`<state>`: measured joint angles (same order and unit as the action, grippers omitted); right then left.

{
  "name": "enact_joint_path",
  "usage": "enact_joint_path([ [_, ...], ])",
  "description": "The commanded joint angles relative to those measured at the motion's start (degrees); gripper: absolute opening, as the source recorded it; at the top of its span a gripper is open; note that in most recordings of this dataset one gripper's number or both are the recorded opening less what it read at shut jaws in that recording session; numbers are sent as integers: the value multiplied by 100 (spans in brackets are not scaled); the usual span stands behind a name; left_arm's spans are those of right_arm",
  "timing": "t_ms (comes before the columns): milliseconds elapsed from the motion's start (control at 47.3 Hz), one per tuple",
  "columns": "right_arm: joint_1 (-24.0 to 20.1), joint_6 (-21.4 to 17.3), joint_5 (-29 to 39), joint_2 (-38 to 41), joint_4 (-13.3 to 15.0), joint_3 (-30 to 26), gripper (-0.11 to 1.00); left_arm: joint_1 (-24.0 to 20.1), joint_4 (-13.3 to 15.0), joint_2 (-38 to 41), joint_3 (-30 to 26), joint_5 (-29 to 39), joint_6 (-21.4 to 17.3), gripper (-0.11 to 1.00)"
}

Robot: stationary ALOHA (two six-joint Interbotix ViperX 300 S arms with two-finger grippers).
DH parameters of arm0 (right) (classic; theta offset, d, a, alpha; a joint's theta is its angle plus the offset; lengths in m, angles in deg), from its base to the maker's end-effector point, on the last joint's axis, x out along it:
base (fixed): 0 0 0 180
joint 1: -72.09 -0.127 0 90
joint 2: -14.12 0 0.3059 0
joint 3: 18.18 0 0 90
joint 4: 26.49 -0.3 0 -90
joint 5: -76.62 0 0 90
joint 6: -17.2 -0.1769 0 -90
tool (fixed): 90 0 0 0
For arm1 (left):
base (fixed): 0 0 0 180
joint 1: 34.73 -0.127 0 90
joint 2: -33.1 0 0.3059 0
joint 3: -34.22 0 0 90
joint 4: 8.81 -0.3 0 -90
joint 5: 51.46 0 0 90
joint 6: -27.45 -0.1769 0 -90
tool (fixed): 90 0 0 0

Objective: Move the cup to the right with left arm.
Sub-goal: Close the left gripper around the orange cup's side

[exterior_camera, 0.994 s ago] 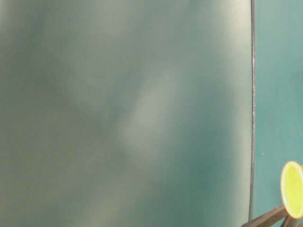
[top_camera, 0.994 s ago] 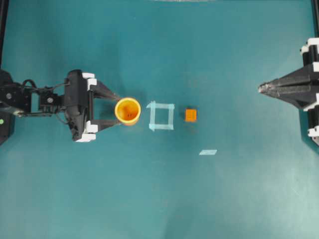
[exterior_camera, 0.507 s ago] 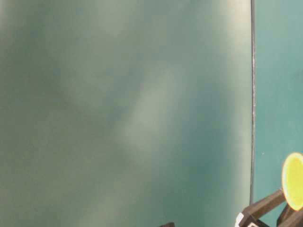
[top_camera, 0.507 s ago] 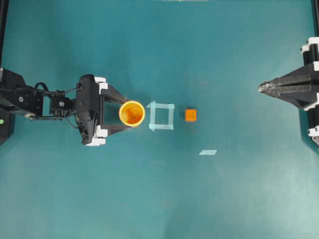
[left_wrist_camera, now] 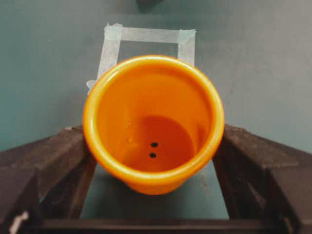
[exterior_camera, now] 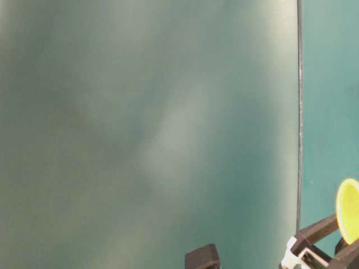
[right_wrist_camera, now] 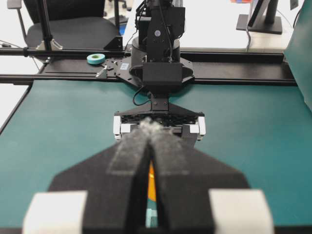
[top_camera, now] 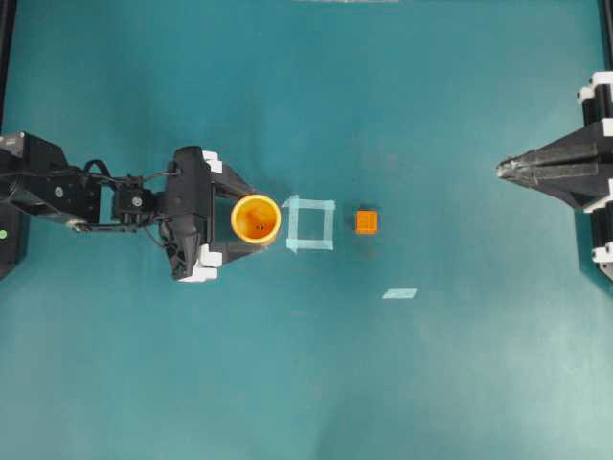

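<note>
The yellow-orange cup (top_camera: 257,218) stands upright on the teal table, just left of a tape square. My left gripper (top_camera: 259,220) is open with the cup between its fingers. In the left wrist view the black fingers (left_wrist_camera: 58,161) flank the cup (left_wrist_camera: 153,122) close to its rim on both sides, and I cannot make out a squeeze. The table-level view catches the cup's rim (exterior_camera: 349,210) and one finger (exterior_camera: 320,228). My right gripper (top_camera: 500,170) rests shut at the far right, holding nothing, its fingertips (right_wrist_camera: 150,124) pressed together.
A pale tape square (top_camera: 310,223) lies directly right of the cup, seen behind it from the left wrist (left_wrist_camera: 146,34). A small orange cube (top_camera: 367,221) sits right of the square. A short tape strip (top_camera: 399,293) lies lower right.
The left arm has advanced to the right, bringing its fingers from behind the cup to either side of it. The cup has shifted slightly right. The right arm has not moved.
</note>
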<state>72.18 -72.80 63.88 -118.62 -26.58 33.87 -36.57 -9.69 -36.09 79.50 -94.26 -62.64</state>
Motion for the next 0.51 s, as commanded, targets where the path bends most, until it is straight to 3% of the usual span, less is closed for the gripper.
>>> enact_joint_path([
  [0, 9, 0, -18, 18, 0, -193, -1, 18, -18, -53, -123, 53, 0, 81],
  [233, 9, -9, -18, 26, 0, -193, -1, 18, -18, -44, -158, 105, -18, 80],
  [486, 9, -9, -18, 26, 0, -193, -1, 0, -18, -53, -193, 105, -35, 65],
])
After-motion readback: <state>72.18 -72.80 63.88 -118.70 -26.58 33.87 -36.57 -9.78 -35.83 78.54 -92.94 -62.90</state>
